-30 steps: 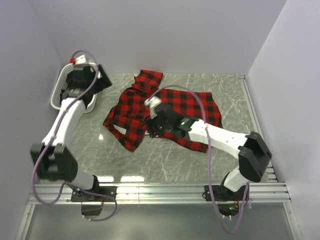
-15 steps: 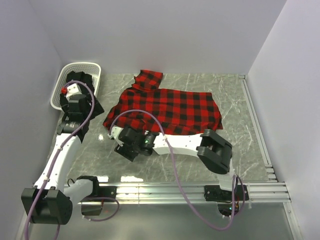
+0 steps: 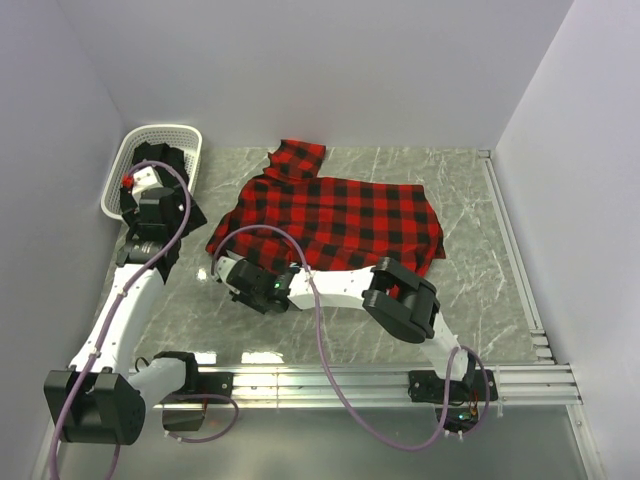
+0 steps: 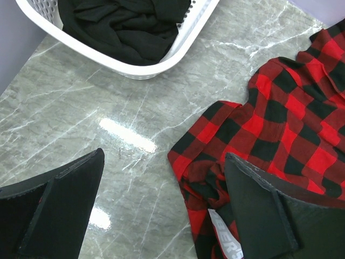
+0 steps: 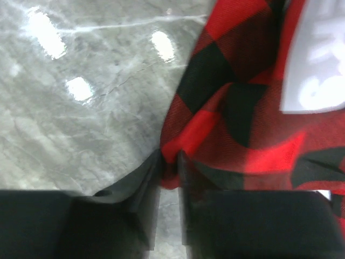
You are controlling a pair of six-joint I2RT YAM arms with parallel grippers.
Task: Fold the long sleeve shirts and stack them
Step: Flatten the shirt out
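Note:
The red-and-black flannel long sleeve shirt lies spread across the middle of the table, collar toward the left. My right gripper sits at its near-left corner. In the right wrist view the right gripper is shut on a fold of the flannel hem, just above the table. The plain black shirt is bunched in the white basket. My left gripper hovers open between basket and flannel. In the left wrist view the left gripper holds nothing, with the flannel corner under its right finger.
The white basket stands at the back left against the wall, with the black shirt inside. A white label shows inside the flannel's corner. Grey walls close off three sides. A metal rail runs along the near edge.
The right arm swung left from the flannel's middle to its near-left corner and shut on the hem. The left arm pulled back a little toward the near edge. The flannel lies much as before.

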